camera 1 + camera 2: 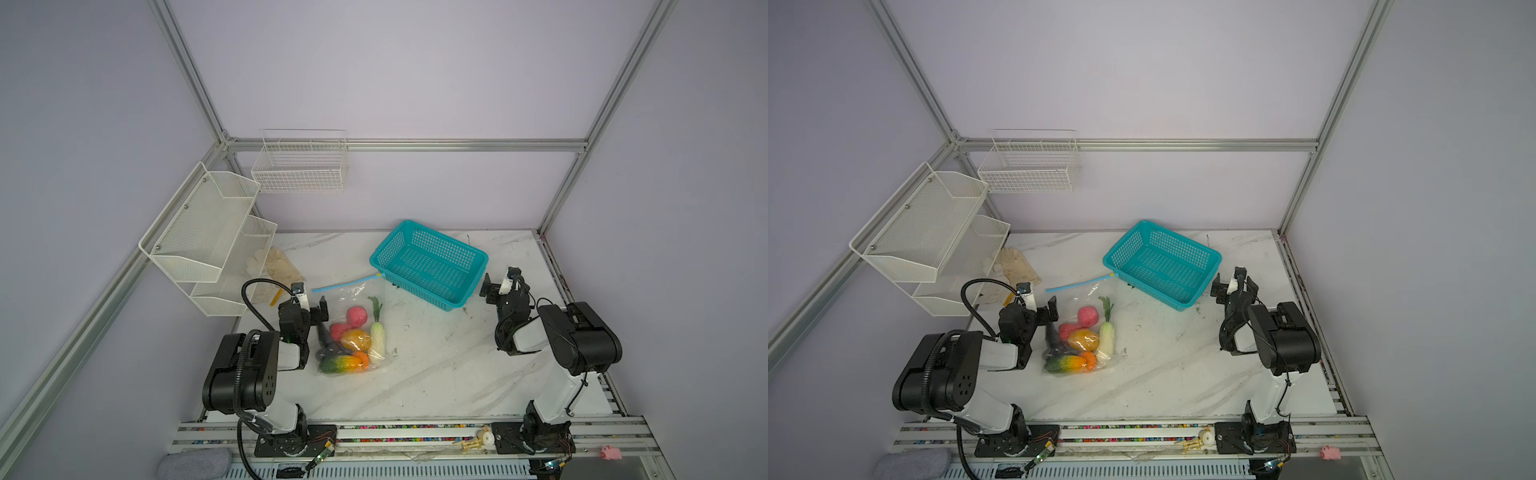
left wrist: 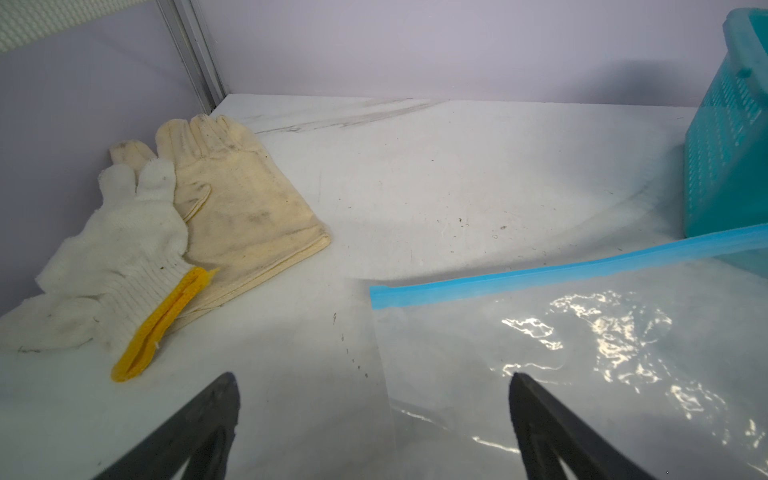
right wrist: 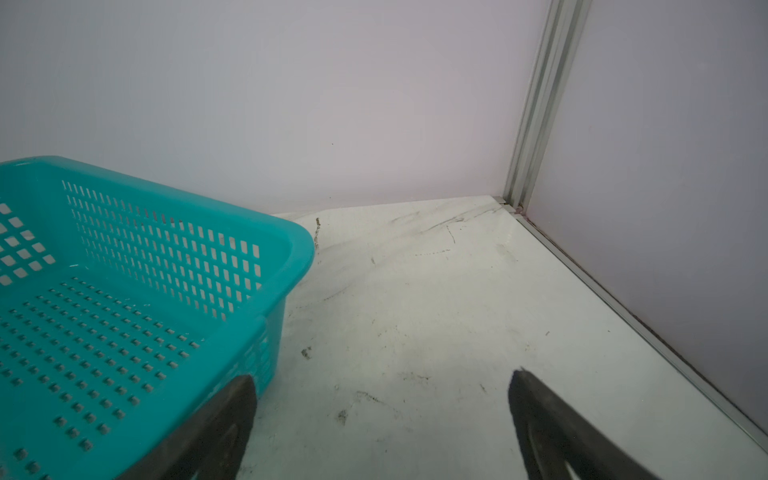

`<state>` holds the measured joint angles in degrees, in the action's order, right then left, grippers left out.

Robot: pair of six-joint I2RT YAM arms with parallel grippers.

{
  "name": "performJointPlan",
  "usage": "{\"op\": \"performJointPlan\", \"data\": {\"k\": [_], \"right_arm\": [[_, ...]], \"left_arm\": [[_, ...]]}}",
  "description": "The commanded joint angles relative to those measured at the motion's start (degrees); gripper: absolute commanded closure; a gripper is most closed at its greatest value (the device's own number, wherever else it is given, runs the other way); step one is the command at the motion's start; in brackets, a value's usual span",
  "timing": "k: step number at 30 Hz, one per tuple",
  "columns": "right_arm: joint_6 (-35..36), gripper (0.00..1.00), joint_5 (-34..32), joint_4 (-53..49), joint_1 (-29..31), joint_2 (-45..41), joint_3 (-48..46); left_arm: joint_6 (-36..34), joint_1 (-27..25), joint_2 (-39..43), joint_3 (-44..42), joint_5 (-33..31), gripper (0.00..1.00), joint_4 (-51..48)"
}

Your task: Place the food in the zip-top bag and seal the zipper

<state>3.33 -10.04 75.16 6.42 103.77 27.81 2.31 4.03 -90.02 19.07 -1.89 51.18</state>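
Food (image 1: 355, 338) lay inside the zip-top bag (image 1: 353, 294), flat on the table (image 1: 415, 374). Zipper (image 1: 345, 284) ran along the far edge, with the slider tab (image 1: 379, 274) just beside the teal basket (image 1: 428, 262). Could not tell whether the strip was shut. Left gripper (image 2: 374, 378) hung over the bag's side edge, fingers wide apart, empty. Right gripper (image 3: 382, 378) stood beside the basket, likewise spread. Judgement: pin the strip's free end with the left, pinch the tab squarely with the right, and draw along the strip.
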Motion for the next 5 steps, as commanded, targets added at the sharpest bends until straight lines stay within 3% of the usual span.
{"op": "performJointPlan", "data": {"k": [1, 5], "right_arm": [[-0.2, 0.03, 3.6, -1.1, -0.5, -0.9, 0.7], [0.6, 0.03, 3.3, 0.1, -0.7, -1.6, -0.3]], "left_arm": [[-1.1, -0.2, 0.1, 3.3, 0.2, 0.00, 1.5], [-1.0, -0.2, 0.4, 3.0, 0.3, 0.00, 1.6]]}}
